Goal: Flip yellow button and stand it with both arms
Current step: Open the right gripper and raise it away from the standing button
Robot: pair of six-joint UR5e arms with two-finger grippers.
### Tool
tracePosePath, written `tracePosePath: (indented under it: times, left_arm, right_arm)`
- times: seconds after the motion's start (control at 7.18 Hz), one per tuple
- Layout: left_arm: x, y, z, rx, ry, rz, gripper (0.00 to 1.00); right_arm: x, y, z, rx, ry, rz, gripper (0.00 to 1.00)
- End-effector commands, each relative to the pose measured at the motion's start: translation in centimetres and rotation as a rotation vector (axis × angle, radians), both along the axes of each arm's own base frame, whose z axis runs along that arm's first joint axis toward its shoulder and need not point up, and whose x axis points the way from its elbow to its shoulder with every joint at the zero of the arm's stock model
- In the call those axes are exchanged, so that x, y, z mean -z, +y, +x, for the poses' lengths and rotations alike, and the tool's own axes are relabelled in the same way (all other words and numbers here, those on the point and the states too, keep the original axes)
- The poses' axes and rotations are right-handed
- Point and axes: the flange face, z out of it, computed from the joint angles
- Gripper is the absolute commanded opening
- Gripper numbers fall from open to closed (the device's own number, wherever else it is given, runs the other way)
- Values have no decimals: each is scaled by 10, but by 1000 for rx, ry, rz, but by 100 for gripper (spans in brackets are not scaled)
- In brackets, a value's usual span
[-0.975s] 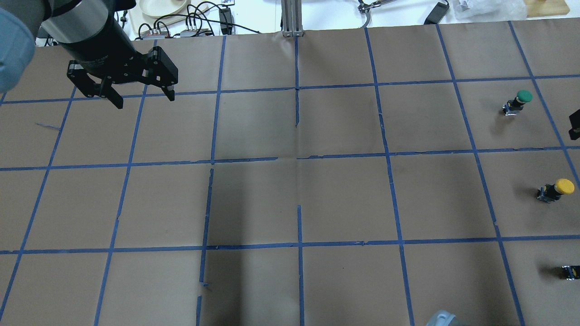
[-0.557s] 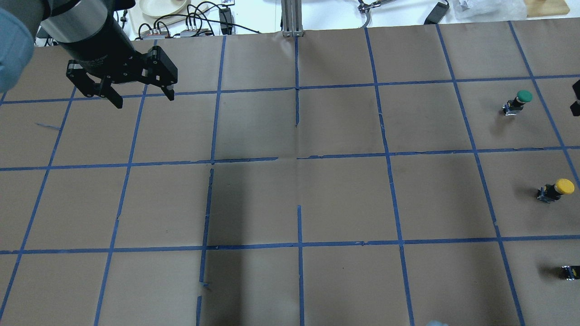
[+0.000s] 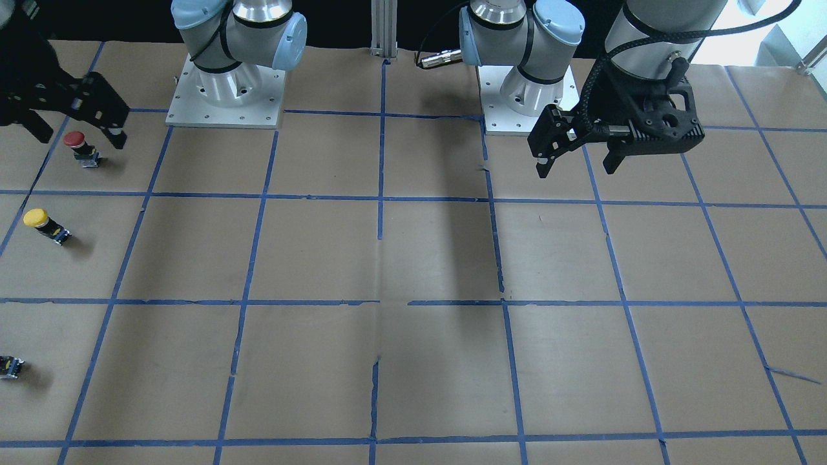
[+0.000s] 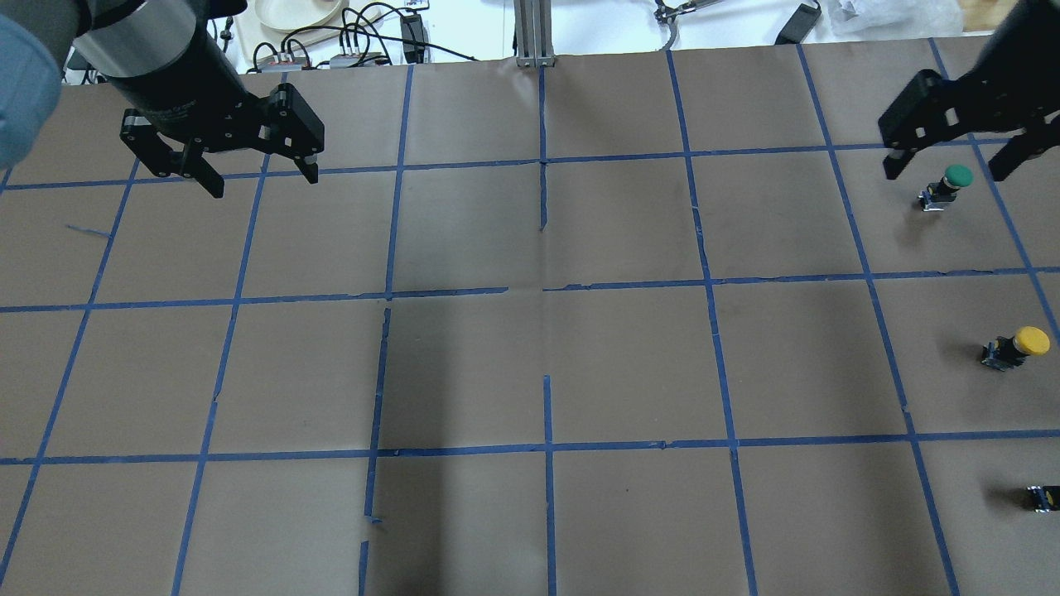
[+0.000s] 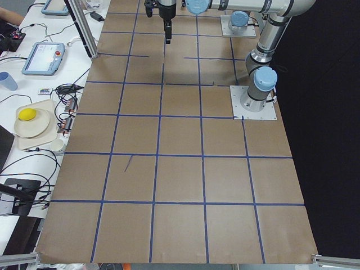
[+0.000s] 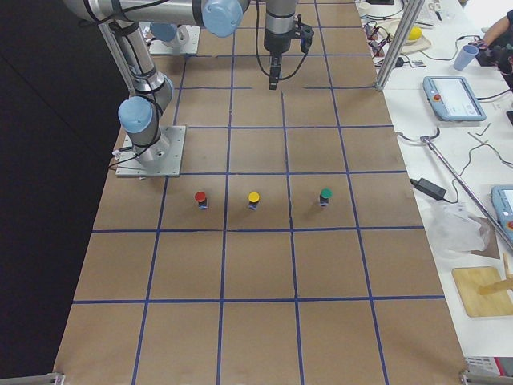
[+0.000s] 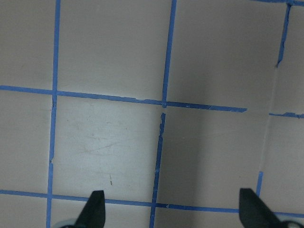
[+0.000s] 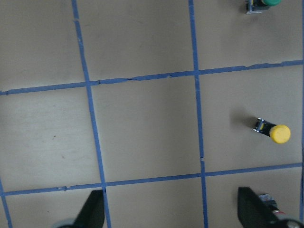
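Note:
The yellow button (image 4: 1023, 343) has a round yellow cap on a black block and appears to stand cap up near the table's right end. It also shows in the front view (image 3: 42, 224), the right side view (image 6: 253, 199) and the right wrist view (image 8: 274, 132). My right gripper (image 4: 944, 172) is open and empty. It hangs high above the table, apart from the button, and its open fingertips frame bare paper in its wrist view (image 8: 171, 209). My left gripper (image 4: 265, 184) is open and empty, high over the far left squares.
A green-capped button (image 4: 952, 182) stands beyond the yellow one and a red-capped one (image 3: 79, 145) stands nearer the robot's bases. A small black block (image 4: 1042, 497) shows at the overhead view's right edge. Brown paper with blue tape lines (image 4: 546, 447) covers the table.
My right gripper has come into the overhead view at the upper right, where only a sliver showed at the edge before. The left gripper and the buttons have not moved.

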Motion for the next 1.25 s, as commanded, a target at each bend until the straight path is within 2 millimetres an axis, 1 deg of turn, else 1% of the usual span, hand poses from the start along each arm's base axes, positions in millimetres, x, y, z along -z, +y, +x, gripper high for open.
tracePosePath:
  times: [0.0, 0.14, 0.28, 0.42, 0.7, 0.98, 1.11]
  left_arm:
    - [0, 0, 0, 1, -2, 0, 100]
    - [0, 0, 0, 1, -2, 0, 100]
    - [0, 0, 0, 1, 0, 0, 100]
    - [1, 0, 0, 1, 0, 1, 100]
    - [0, 1, 0, 1, -2, 0, 100]
    - [0, 1, 0, 1, 1, 0, 100]
    - [1, 0, 0, 1, 1, 1, 100]
  right_arm:
    - [14, -1, 92, -18, 3, -22, 100]
    - [19, -4, 117, -42, 3, -41, 100]
    - [24, -8, 132, -18, 9, -62, 100]
    - [25, -8, 136, -25, 10, -65, 100]
    - [24, -12, 138, -33, 0, -71, 100]
    - [25, -13, 138, -42, 2, -69, 100]
    - [25, -17, 138, -48, 2, -67, 100]
